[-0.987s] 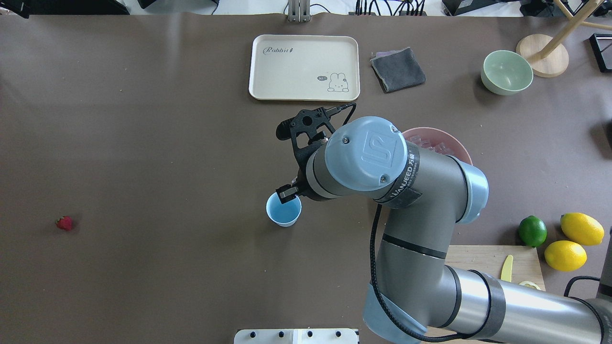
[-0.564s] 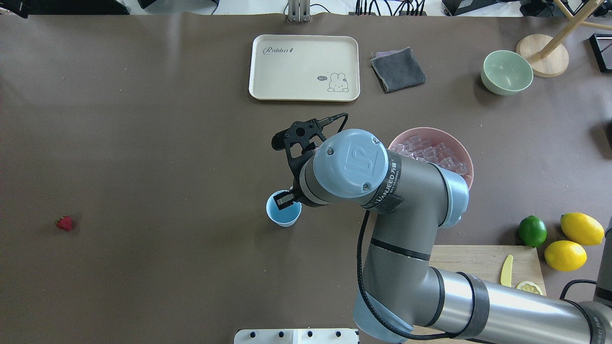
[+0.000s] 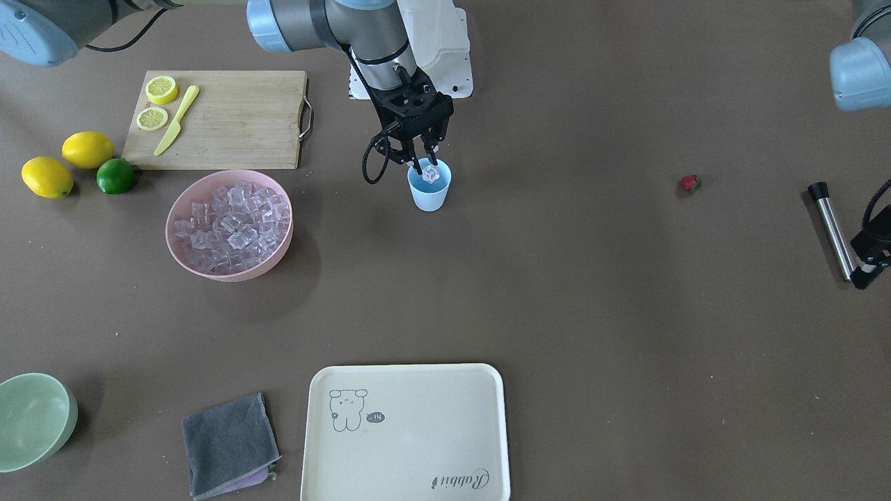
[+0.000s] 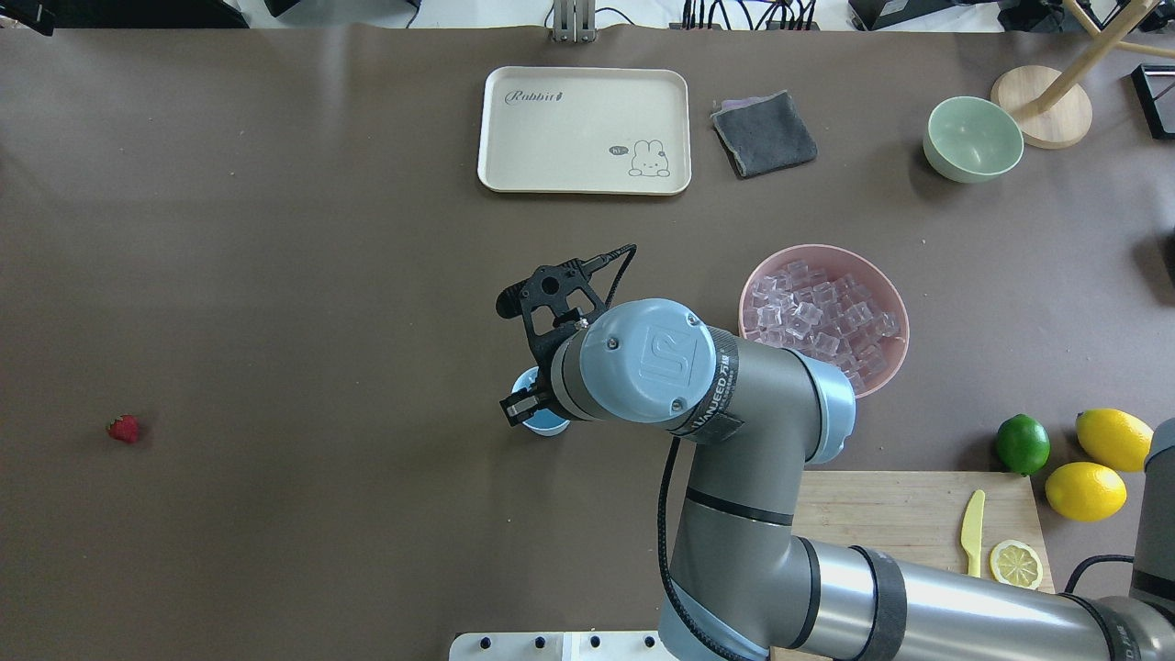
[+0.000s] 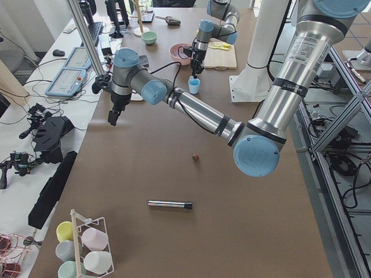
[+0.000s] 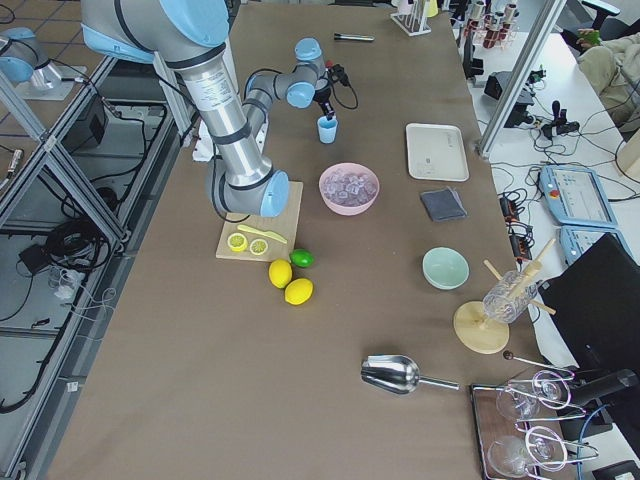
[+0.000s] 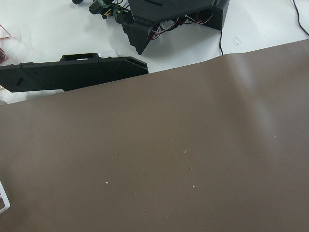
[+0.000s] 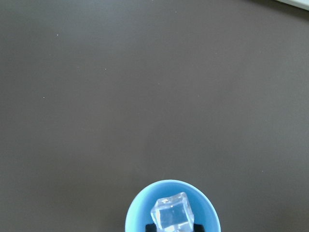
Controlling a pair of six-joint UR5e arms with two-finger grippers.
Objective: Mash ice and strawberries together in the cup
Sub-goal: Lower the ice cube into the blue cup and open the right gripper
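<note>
Exterior front-facing view: a pink bowl [image 3: 230,273] holds ice [image 3: 233,226]. The right gripper [image 3: 427,167] has its fingers [image 3: 418,161] clamped on one cube [image 3: 431,174], held between them at the cup's [image 3: 429,197] mouth. The strawberry [image 3: 690,183] lies well apart. I cannot tell how the left gripper's [image 3: 863,275] fingers stand.

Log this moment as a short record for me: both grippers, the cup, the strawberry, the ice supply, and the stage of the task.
right gripper: shut on an ice cube, at the mouth of the cup
cup: upright, light blue
strawberry: alone on the table, far from the cup
pink bowl: full of ice cubes
left gripper: off to the side near a metal rod; open or shut cannot be told
stage: loading ice; mashing not begun
</note>
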